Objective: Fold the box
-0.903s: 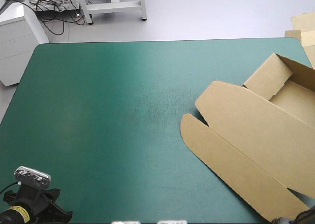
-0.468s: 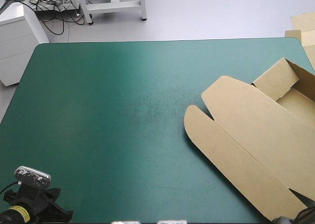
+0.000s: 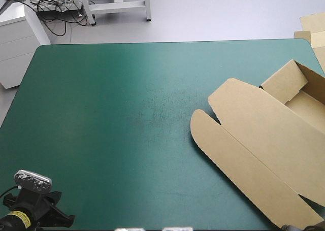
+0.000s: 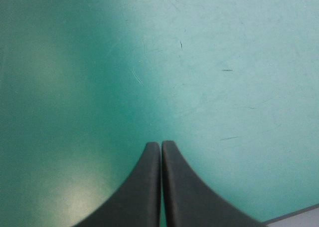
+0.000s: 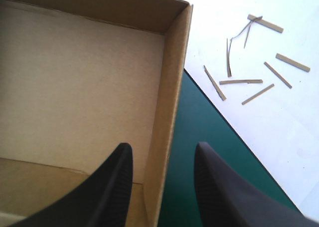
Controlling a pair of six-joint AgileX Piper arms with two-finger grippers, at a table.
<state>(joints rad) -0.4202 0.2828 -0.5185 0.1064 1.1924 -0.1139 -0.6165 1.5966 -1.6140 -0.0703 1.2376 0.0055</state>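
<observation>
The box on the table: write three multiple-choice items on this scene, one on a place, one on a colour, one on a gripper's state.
1. Where on the table does the box lie?
A) at the left edge
B) on the right side
C) in the middle

2. What colour is the cover of the table?
A) red
B) white
C) teal-green

3. How does the left gripper stand?
A) shut, holding nothing
B) open
C) shut on the box

Answers: B, since the high view shows the box on the table's right side, with the left and middle bare. C, since the cover is teal-green all around the box. A, since the left wrist view shows it drawn to one pointed arch over bare cover, with no board between.
</observation>
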